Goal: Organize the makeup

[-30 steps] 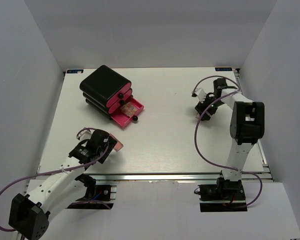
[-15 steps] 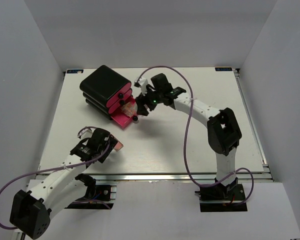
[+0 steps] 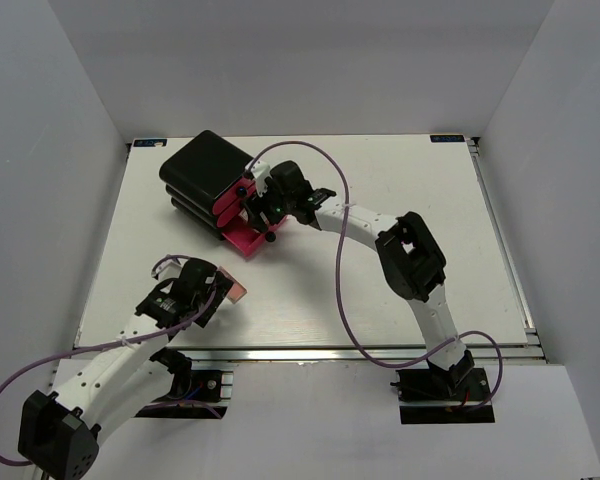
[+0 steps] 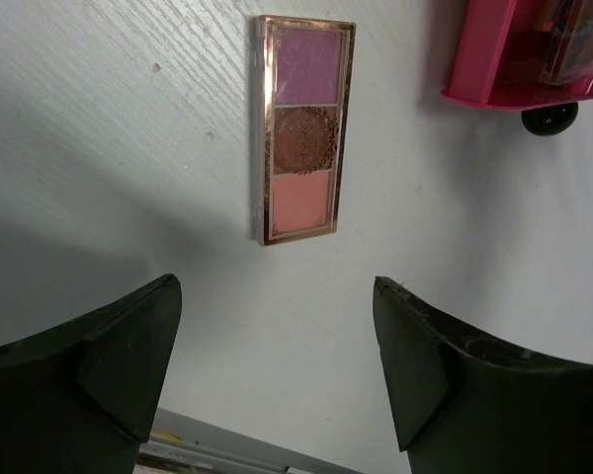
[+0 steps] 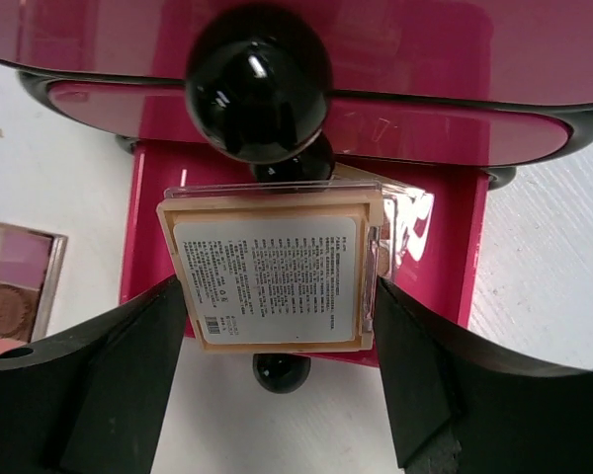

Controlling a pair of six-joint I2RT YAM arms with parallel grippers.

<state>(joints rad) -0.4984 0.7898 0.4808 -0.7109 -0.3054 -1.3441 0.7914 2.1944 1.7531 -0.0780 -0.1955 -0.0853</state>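
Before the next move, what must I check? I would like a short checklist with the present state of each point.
1. Right tool grips tan compact on both sides: ok.
2. Pink drawer open under compact: ok.
3. Free room in drawer: cannot tell, compact hides it.
4. Left tool open: ok.
5. Palette between left fingers: not ok, it lies ahead on the table.

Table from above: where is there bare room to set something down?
The right side of the table, beyond the right arm, is bare. It is crowded by the drawer box, open drawer and the palette at left.
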